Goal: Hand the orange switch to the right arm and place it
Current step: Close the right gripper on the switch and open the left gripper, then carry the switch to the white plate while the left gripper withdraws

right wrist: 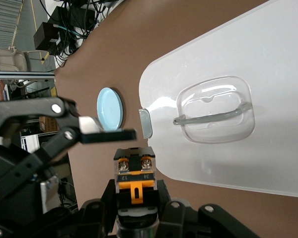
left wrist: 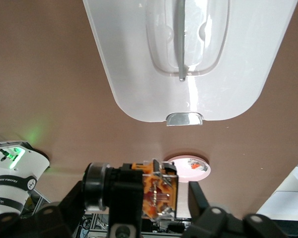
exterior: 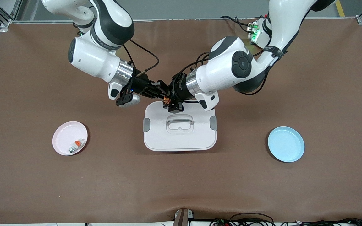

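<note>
The orange switch (exterior: 166, 101) hangs in the air over the edge of the white lidded box (exterior: 179, 138) that lies toward the robots' bases. Both grippers meet there. My right gripper (exterior: 159, 91) is shut on the switch; in the right wrist view the switch (right wrist: 135, 171) sits clamped between the fingers of the right gripper (right wrist: 135, 187). My left gripper (exterior: 172, 106) stands open around the same switch (left wrist: 159, 193). In the left wrist view, one finger (left wrist: 198, 196) of the left gripper (left wrist: 139, 201) shows a gap to the switch.
A pink plate (exterior: 62, 138) toward the right arm's end holds a small whitish part with an orange top (exterior: 76, 145). A light blue plate (exterior: 286, 143) lies toward the left arm's end. Brown cloth covers the table.
</note>
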You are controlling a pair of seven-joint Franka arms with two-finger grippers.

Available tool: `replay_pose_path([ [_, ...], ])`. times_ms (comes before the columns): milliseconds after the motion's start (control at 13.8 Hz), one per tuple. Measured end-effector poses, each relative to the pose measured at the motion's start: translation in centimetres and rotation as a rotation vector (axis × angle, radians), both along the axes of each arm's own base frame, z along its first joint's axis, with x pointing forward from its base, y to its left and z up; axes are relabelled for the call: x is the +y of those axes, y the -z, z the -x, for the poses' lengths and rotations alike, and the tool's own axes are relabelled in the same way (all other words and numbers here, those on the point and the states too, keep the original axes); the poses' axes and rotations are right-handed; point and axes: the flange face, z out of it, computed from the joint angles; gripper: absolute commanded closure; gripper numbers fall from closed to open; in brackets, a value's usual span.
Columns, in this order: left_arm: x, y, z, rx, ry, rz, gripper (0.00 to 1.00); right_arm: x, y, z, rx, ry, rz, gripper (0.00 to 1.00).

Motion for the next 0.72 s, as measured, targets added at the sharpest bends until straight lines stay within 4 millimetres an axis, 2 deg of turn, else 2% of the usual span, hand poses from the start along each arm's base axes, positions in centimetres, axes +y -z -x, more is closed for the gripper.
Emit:
replay_pose_path([
  [289, 2.2, -1.8, -1.2, -0.055, -0.008, -0.043, 0.00, 0.1, -0.1, -0.1, -0.001, -0.003, -0.002, 1.00],
  [578, 7.5, -4.5, -3.5, -0.144, 0.018, -0.132, 0.00, -0.3, 0.3, -0.1, -0.096, -0.106, 0.037, 1.00],
  [723, 10.1, -6.6, -4.1, -0.267, 0.151, -0.162, 0.00, -1.2, 0.9, -0.4, -0.139, -0.197, 0.119, 1.00],
])
